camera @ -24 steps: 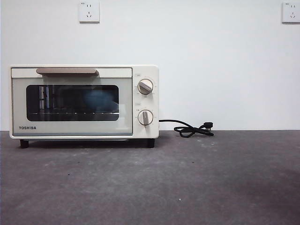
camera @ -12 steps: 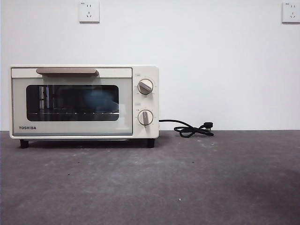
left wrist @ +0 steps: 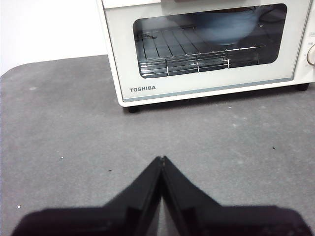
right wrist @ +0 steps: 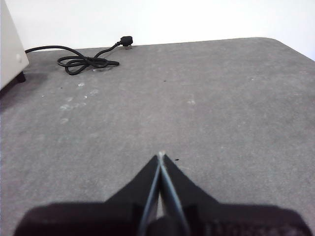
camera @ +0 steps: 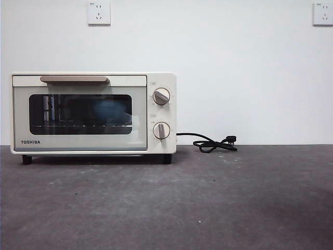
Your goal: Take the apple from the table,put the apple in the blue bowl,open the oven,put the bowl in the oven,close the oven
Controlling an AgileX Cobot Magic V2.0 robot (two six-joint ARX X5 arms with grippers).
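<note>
The cream-white oven (camera: 93, 113) stands at the left of the table (camera: 208, 203) with its door closed. Through the dark glass the blue bowl (camera: 108, 110) shows as a dim blue shape on the rack, also seen blurred in the left wrist view as the blue bowl (left wrist: 224, 27). The apple is hidden. My left gripper (left wrist: 161, 158) is shut and empty, hovering over the table in front of the oven (left wrist: 206, 49). My right gripper (right wrist: 160, 154) is shut and empty over bare table to the right of the oven.
A black cord (camera: 213, 143) with its plug lies coiled on the table right of the oven, also in the right wrist view as the cord (right wrist: 83, 61). Two wall sockets (camera: 99, 13) sit high on the white wall.
</note>
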